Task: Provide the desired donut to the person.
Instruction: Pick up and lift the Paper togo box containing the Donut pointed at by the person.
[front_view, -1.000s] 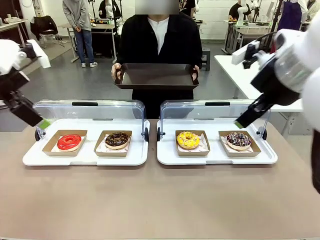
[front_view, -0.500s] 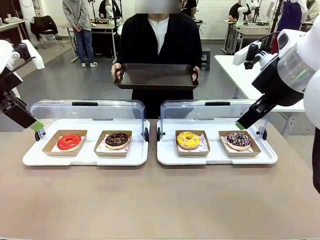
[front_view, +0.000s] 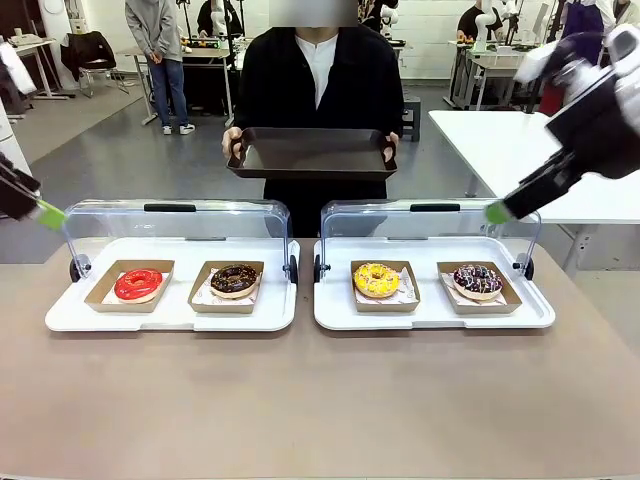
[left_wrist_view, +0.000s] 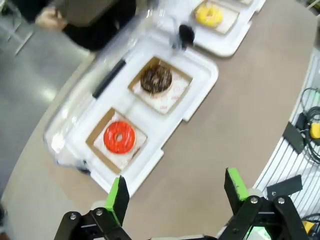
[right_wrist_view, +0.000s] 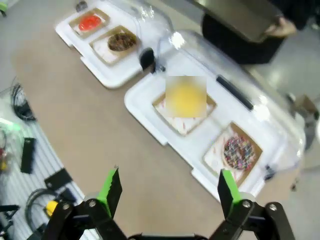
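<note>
Table viewed from the robot's side, with twelve o'clock at the person. Two white trays lie side by side beyond the centre, the left tray toward eleven o'clock and the right tray toward one o'clock. Their clear lids are raised at the far edge. Each donut sits in its own brown card dish. Left tray: red donut at nine o'clock within it, chocolate donut at three o'clock. Right tray: yellow donut at nine o'clock, sprinkled donut at three o'clock. Which donut is wanted cannot be told. The person stands at twelve o'clock, hands gripping the ends of a dark tray held level beyond the lids. Left gripper hangs high off the table's ten o'clock, jaws spread with nothing between them. Right gripper hangs high near two o'clock, jaws likewise spread and empty
</note>
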